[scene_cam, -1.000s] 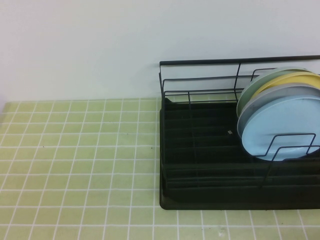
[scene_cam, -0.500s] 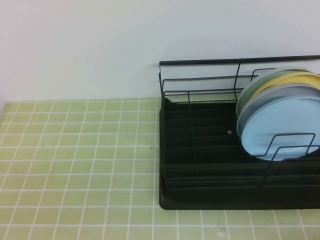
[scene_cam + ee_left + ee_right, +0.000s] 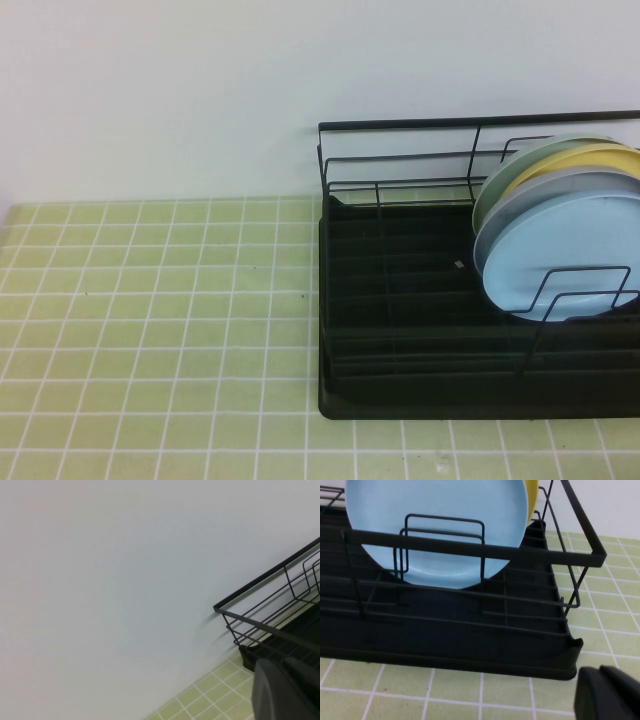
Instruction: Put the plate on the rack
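Note:
A black wire dish rack [image 3: 400, 300] stands on the right of the green tiled table. Several plates stand upright in its right end: a light blue plate [image 3: 560, 255] in front, then grey, yellow [image 3: 590, 157] and pale green ones behind. The right wrist view shows the blue plate [image 3: 440, 525] behind the rack's wire dividers and the rack's rim [image 3: 470, 547]. My right gripper [image 3: 610, 695] is shut and empty, just off the rack's near corner. My left gripper [image 3: 287, 690] is shut and empty, raised near the rack's [image 3: 270, 625] back left corner. Neither arm shows in the high view.
A white wall [image 3: 200, 90] runs behind the table. Green tiles [image 3: 150, 340] stretch to the left of the rack. The rack's black tray base [image 3: 445, 650] ends at a raised lip beside the right gripper.

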Controlling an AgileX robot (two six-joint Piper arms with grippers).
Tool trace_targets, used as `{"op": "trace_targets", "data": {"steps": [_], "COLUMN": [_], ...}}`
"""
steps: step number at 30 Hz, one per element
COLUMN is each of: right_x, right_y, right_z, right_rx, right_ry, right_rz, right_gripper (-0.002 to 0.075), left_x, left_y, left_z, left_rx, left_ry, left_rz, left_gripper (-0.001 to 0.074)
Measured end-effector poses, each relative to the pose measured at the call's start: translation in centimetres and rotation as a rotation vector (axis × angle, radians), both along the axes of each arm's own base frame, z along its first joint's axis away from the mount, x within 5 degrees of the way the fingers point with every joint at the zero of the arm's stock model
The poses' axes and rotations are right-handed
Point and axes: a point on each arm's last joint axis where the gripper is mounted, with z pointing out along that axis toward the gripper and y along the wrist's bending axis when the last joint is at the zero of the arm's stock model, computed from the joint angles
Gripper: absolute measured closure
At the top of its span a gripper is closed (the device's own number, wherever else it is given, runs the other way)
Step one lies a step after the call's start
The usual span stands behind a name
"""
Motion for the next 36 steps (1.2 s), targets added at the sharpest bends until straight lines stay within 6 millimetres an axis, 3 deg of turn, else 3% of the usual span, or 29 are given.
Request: {"op": "trace_targets", "data": {"steps": [7, 15, 20, 26, 36], "right_x": [0.0, 0.0, 0.0, 0.0, 0.0], "right_y": [0.0, 0.0, 0.0, 0.0, 0.0], "right_z": [0.0, 0.0, 0.0, 0.0, 0.0], "right_rx": [0.000, 0.002, 0.002, 0.002, 0.003], "right_ry": [0.000, -0.002, -0.002, -0.002, -0.002], "right_rz": [0.000, -0.001, -0.001, -0.001, -0.001], "right_gripper": [0.0727, 0.0727, 0.0727, 0.0727, 0.0727], "left_x": [0.3, 0.3, 1.3, 1.2, 1.1], "left_y": [0.4, 1.6, 1.5, 1.1, 1.1], "left_z": [-2.2, -4.5, -8.7, -12.1, -12.2], "left_rx": [0.092, -0.149, -0.232, -0.148, -0.166], "left_ry": [-0.040, -0.176, 0.026, 0.386, 0.403], "left_rz": [0.122, 0.317, 0.316, 0.307, 0.307], "left_gripper": [0.0735, 0.0735, 0.0735, 0.0735, 0.0735]}}
